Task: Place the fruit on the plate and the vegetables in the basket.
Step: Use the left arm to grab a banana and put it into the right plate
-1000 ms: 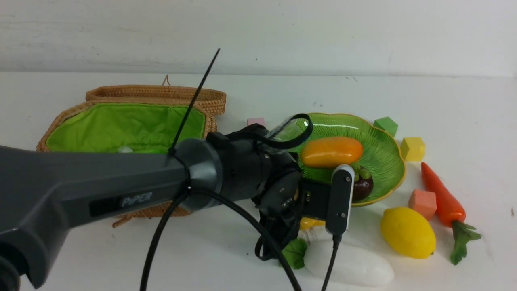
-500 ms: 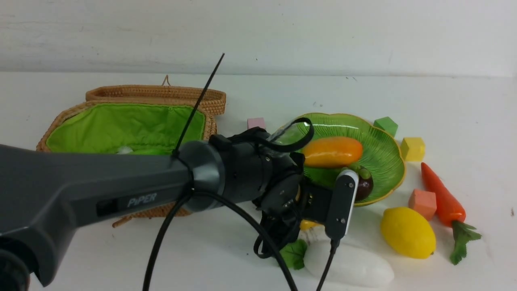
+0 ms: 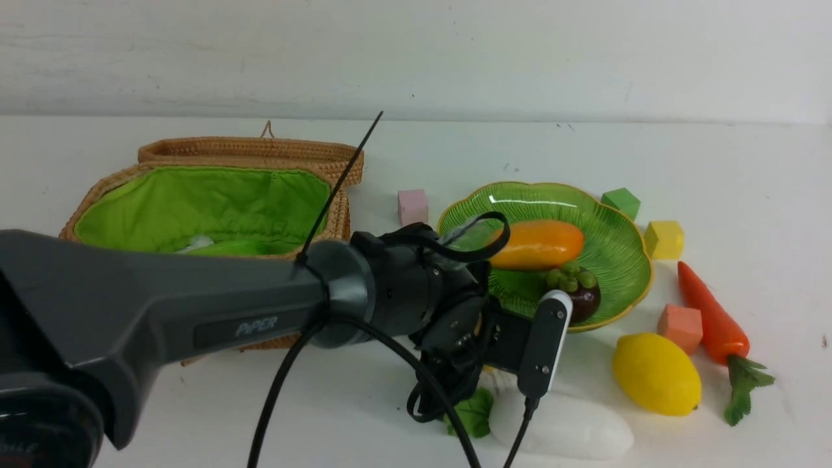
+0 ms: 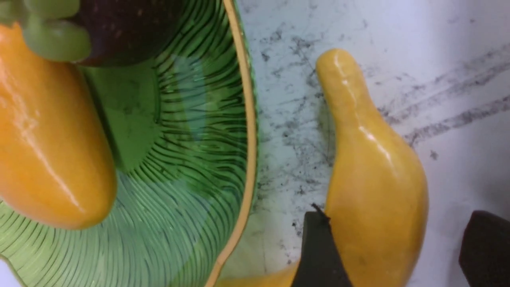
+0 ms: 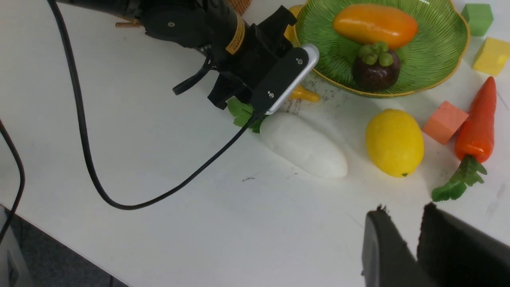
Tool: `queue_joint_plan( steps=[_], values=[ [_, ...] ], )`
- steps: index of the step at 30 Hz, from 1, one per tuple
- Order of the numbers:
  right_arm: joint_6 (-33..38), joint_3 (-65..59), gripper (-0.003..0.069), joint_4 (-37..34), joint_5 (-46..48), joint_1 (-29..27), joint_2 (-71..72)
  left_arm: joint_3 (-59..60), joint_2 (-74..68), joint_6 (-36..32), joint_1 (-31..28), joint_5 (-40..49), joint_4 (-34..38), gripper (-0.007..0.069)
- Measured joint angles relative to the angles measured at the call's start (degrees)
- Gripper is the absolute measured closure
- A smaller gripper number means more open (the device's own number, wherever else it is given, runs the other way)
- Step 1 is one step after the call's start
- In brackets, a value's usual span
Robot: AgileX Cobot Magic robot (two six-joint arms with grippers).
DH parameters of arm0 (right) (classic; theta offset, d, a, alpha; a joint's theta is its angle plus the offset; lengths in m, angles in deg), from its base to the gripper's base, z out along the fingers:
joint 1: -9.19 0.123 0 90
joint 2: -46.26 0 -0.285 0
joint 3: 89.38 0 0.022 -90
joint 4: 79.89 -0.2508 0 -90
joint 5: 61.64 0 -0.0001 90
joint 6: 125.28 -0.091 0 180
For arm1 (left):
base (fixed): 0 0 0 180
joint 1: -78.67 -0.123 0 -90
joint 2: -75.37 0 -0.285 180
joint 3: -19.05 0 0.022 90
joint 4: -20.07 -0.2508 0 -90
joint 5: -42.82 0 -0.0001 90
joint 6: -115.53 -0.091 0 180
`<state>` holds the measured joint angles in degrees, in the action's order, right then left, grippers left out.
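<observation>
"PiPER" reads clearly on the left arm (image 3: 257, 326). Its left gripper (image 4: 396, 223) is spread wide astride the banana (image 4: 370, 159), one finger against it and the other clear, so it has no clamp on it. The banana lies on the table just outside the near-left rim of the plate (image 3: 611, 224). On the plate are the mango (image 3: 534, 244) and mangosteen (image 3: 575, 292).

Lemon (image 3: 656, 374), carrot (image 3: 712, 318) and radish (image 3: 562, 426) crowd the near right. There is open table near left, and the basket (image 3: 195, 201) sits far left.

The arm has dipped since a second ago, and the pink cube (image 3: 413, 207) now shows whole. The right gripper (image 5: 418, 235) is empty, its jaws a slit apart.
</observation>
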<state>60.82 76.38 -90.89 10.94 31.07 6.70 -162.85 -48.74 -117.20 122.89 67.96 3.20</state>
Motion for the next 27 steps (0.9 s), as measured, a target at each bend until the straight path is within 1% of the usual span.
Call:
queue_joint_plan(
  steps=[4, 11, 20, 27],
  values=[
    [0.00, 0.00, 0.0507, -0.05, 0.00, 0.00, 0.00, 0.00, -0.22, 0.00, 0.00, 0.06, -0.25, 0.0191],
    [0.00, 0.00, 0.0506, -0.06, 0.00, 0.00, 0.00, -0.05, -0.29, 0.00, 0.00, 5.68, -0.25, 0.0308],
    [1.22, 0.00, 0.0502, -0.06, 0.00, 0.00, 0.00, -0.11, -0.22, 0.05, 0.10, 6.22, -3.26, 0.0309],
    [1.24, 0.00, 0.0498, -0.06, 0.00, 0.00, 0.00, -0.04, 2.81, 0.11, 0.10, 8.42, -3.29, 0.0309]
  ],
)
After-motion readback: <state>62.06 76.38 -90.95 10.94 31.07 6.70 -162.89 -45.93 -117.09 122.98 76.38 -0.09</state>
